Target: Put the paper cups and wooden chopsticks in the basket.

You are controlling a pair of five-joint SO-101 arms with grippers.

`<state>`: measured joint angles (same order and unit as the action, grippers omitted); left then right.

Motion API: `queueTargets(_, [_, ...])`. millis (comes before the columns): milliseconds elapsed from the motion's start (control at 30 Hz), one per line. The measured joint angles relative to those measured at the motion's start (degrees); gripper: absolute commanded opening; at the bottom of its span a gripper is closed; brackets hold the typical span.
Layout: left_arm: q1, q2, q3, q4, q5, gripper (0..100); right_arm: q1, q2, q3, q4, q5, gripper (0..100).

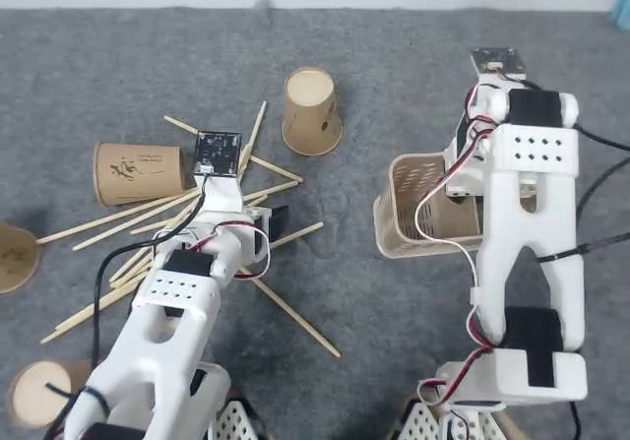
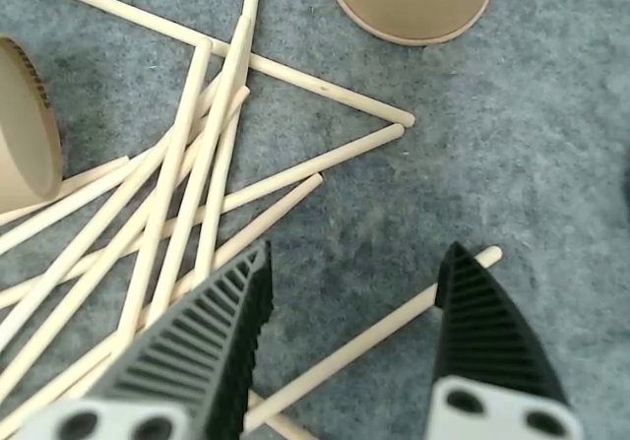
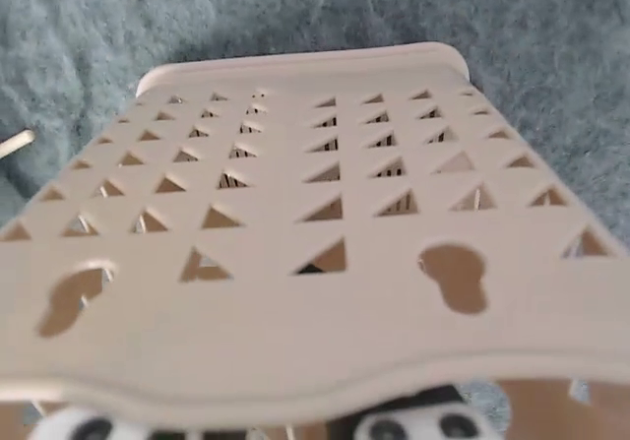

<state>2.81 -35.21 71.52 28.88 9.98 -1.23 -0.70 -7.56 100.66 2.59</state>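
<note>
A tan lattice basket (image 1: 399, 219) is sitting on grey carpet (image 1: 394, 56), and the right arm (image 1: 532, 164) is hanging directly over it. The right gripper (image 3: 404, 424) is sitting close against the basket's perforated wall (image 3: 315, 194); it cannot be told whether its fingers are spread or pressed together.

Left of the basket in the high view, a loose pile of wooden chopsticks (image 1: 148, 253) is lying criss-crossed on the carpet. The left gripper (image 2: 359, 297) is hovering over the basket-side edge of that pile with its two black ribbed fingers (image 2: 221, 332) spread wide and holding nothing. A single chopstick (image 2: 374, 337) is lying on the carpet in the gap between them.

Four paper cups are lying outside the basket. The nearest cup (image 1: 312, 113) is sitting just beyond the pile. A second cup (image 1: 138, 172) is lying on its side farther from the basket. A third cup (image 1: 15, 256) and a fourth cup (image 1: 39, 391) are lying farthest from the basket, past the pile
</note>
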Motion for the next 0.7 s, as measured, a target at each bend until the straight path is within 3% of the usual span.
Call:
queueTargets(133, [0.0, 0.0, 0.0, 0.0, 0.0, 26, 0.0, -0.35, 0.0, 0.0, -0.18, 19.3])
queueTargets(500, [0.0, 0.0, 0.0, 0.0, 0.0, 26, 0.09, -1.49, -8.35, 0.0, 1.76, 19.0])
queueTargets(700, [0.0, 0.0, 0.0, 0.0, 0.0, 26, 0.7, -9.76, -8.35, 0.0, 2.11, 19.0])
